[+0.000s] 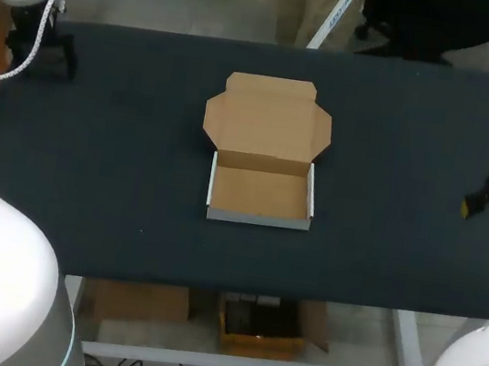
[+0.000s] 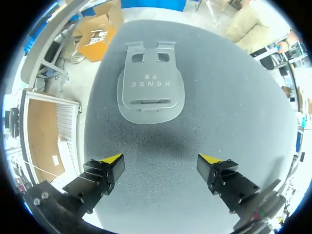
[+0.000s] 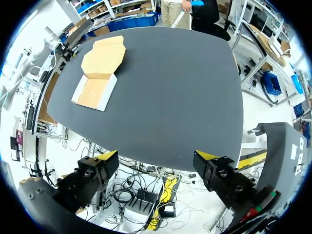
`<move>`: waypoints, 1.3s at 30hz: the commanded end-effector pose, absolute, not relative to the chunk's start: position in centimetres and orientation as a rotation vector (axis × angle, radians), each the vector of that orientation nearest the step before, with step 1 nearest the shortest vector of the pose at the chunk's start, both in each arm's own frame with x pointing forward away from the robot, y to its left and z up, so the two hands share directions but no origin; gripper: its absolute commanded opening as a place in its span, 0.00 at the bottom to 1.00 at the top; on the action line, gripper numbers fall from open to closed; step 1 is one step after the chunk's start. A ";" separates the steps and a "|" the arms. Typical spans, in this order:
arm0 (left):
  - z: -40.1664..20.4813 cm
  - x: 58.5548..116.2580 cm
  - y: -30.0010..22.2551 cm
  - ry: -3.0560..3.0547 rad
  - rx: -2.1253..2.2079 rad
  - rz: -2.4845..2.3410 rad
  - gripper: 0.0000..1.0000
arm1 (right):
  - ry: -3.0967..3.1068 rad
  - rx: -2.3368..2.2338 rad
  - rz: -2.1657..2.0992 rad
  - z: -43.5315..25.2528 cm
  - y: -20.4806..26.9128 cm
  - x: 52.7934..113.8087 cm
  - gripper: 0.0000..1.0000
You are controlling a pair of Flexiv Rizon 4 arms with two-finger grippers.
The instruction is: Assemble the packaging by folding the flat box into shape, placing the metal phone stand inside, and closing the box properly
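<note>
Box point(image 1: 260, 185) sits folded, lid open, at the centre of the table point(image 1: 394, 169). Phone stand point(image 2: 150, 87) lies flat at far left, ahead of the left gripper point(image 2: 161, 168), fingers spread. Right gripper point(image 3: 156, 163) is likewise spread, over the table's right part. Step in hand is probably stand pickup: descend and close on it.

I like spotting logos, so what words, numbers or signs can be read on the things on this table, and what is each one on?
Metal phone stand: one short line of engraved letters with two tiny marks next to it, seen upside down and apparently reading XENSE.
Cardboard box: no print shows on its open lid or inside.
Table: none.
</note>
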State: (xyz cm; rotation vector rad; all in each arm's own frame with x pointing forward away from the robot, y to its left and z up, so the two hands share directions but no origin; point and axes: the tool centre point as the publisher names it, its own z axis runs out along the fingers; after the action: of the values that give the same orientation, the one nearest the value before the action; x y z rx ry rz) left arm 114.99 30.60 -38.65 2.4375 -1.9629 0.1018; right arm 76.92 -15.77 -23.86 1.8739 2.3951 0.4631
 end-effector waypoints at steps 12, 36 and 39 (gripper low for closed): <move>-39.3 117.0 31.2 -1.939 2.388 0.006 1.00 | 2.396 1.877 0.457 -23.7 -15.8 76.9 1.00; -39.1 117.2 30.9 -1.967 2.379 0.018 1.00 | 2.396 1.877 0.457 -23.7 -15.8 76.9 1.00; -39.1 117.2 30.9 -1.968 2.378 0.023 1.00 | 2.396 1.877 0.457 -23.7 -15.8 76.9 1.00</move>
State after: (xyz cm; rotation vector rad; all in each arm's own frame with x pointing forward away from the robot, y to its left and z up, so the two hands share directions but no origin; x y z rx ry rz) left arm 116.60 30.75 -39.08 2.4181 -1.9990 0.0922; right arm 76.89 -15.78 -23.87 1.8739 2.3944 0.4642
